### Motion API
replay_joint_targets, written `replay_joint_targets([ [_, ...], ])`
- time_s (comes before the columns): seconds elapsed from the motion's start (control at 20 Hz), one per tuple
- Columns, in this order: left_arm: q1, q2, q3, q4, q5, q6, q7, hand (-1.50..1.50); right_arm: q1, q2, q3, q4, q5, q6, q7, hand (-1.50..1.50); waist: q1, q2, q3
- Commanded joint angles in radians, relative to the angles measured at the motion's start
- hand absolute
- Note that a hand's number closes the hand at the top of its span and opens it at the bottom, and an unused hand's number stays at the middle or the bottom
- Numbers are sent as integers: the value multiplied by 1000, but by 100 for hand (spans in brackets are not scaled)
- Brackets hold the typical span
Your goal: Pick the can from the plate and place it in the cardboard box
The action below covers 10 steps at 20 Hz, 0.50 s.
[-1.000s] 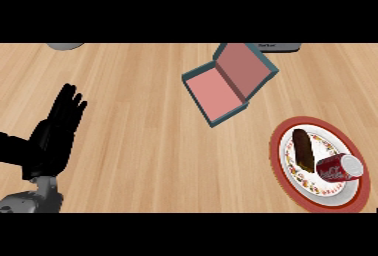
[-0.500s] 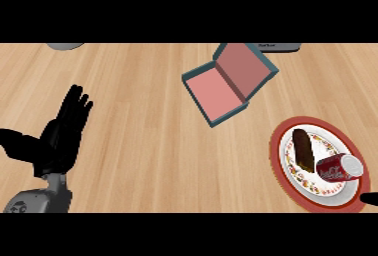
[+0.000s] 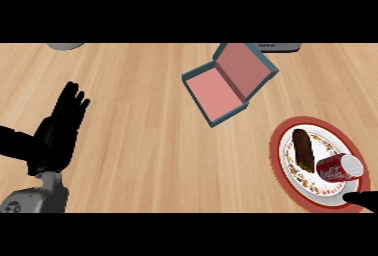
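Observation:
A red can (image 3: pixel 339 167) stands upright on the white, red-rimmed plate (image 3: pixel 283 134) at the lower right, beside a brown bar (image 3: pixel 303 148). The cardboard box (image 3: pixel 229 80) lies open at the upper middle, with a pink inside and teal edges. My left hand (image 3: pixel 57 132) rests open at the left, fingers up, far from both can and box. A small black part of my right hand (image 3: pixel 362 198) shows at the lower right edge, just below the can and over the plate's rim. The remainder of that hand is out of view.
A grey round object (image 3: pixel 66 46) sits at the counter's far left edge. A dark grey flat object (image 3: pixel 279 47) lies behind the box. Bare wooden counter (image 3: pixel 148 150) stretches between my left hand and the plate.
My left hand has drifted slightly to the right and up. A black part of my right hand has come into view at the lower right by the plate.

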<state>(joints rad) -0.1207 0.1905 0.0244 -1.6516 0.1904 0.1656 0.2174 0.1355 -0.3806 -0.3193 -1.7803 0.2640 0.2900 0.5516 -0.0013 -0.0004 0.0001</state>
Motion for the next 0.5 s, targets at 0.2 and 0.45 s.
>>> replay_joint_targets([
  [0.2,72,-34,-21,-67,-59,-4,1,0,0,37,-1,136,109,-21,-141,-150,2,0,0],
  [0.45,0,-32,27,-27,-49,-36,29,0,-51,40,-39,101,76,33,-74,-150,0,0,0],
])
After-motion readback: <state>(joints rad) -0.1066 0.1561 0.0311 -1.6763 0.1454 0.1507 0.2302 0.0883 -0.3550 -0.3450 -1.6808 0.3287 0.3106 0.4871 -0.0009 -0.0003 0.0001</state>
